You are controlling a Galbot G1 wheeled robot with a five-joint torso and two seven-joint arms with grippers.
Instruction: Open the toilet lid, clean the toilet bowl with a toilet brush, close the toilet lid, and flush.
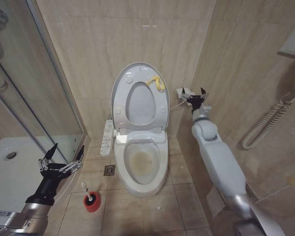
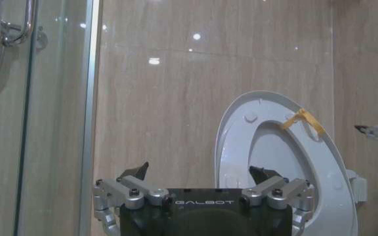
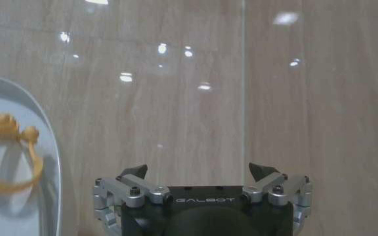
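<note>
I read the lid-opening step as done: the toilet lid (image 1: 140, 96) stands upright against the back wall, its yellow loop tag (image 1: 156, 83) hanging near the top edge, and the toilet bowl (image 1: 140, 167) lies open below it with a yellowish stain in the basin. My right gripper (image 1: 196, 96) sits at about three o'clock from the raised lid, just beside it and close to the tiled wall, fingers spread and holding nothing. From the right wrist camera I see the lid's rim and the tag at the side, with the wall straight ahead.

My left gripper (image 1: 62, 160) hovers low at roughly nine o'clock from the bowl, beside the glass shower door (image 1: 34, 98) — fingers spread wide, empty. The toilet brush (image 1: 90, 197) stands in its red cup holder (image 1: 92, 203) on the floor, at about five o'clock from that gripper and well apart from it.

So the cleaning step is up. I judge the next move calls for bringing the left gripper down over the thin white handle and closing on it squarely — the handle is slim and leans a little, so a poor approach could tip the holder.
</note>
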